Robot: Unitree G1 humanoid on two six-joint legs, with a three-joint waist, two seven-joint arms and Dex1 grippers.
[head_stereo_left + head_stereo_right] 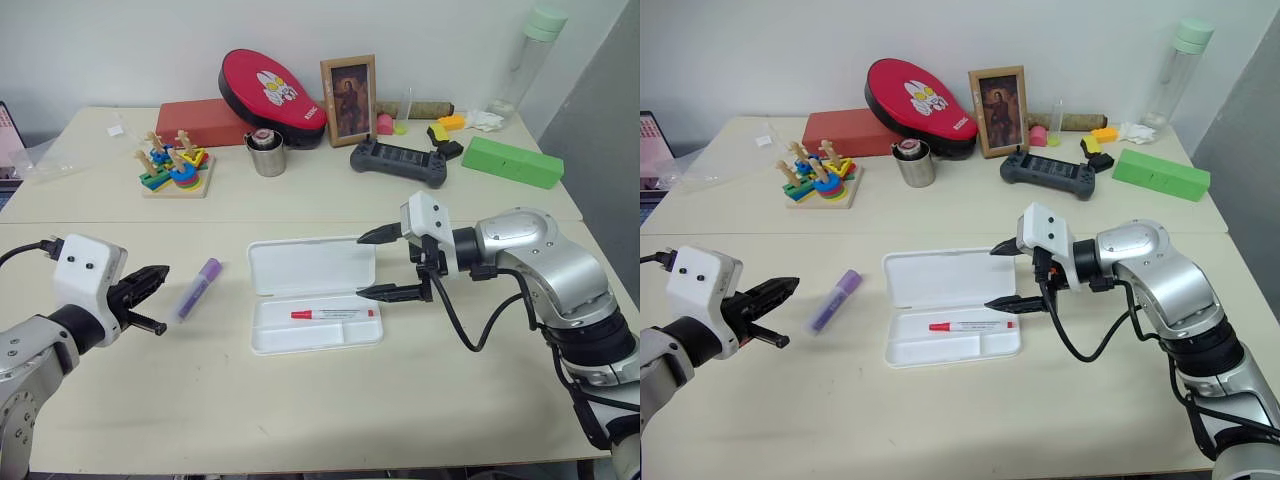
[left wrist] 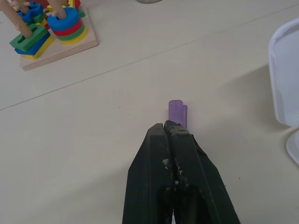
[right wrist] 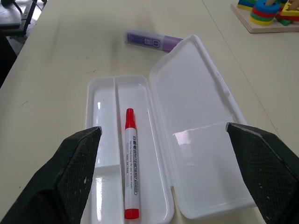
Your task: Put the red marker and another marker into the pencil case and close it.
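Clenched with nothing between its fingers, the left end effector (image 1: 160,298) is seen low over the bench (image 1: 300,420), its tips just beside the lilac marker (image 1: 197,288) (the near end of the barrel is hidden behind the fingers in the left wrist view). Nothing lies between that marker and the pencil case (image 1: 313,294), which sits close by toward the right arm. The right end effector (image 1: 378,264) is spread wide and empty, one finger at the edge of the raised lid and the other at the end of the tray, so that the case's right end is framed by it.

The case is laid open, lid tilted up off the bench behind the tray. In the long compartment of the tray the red marker (image 3: 130,169) is found, lying lengthwise, its white barrel printed with dark lettering and both ends red. The narrow compartments beside it hold nothing.

Farther back on the bench a wooden stacking toy (image 1: 173,167), a metal cup (image 1: 267,153), a framed picture (image 1: 349,99), a black controller (image 1: 398,162) and a green box (image 1: 511,161) are ranged, well apart from the case.
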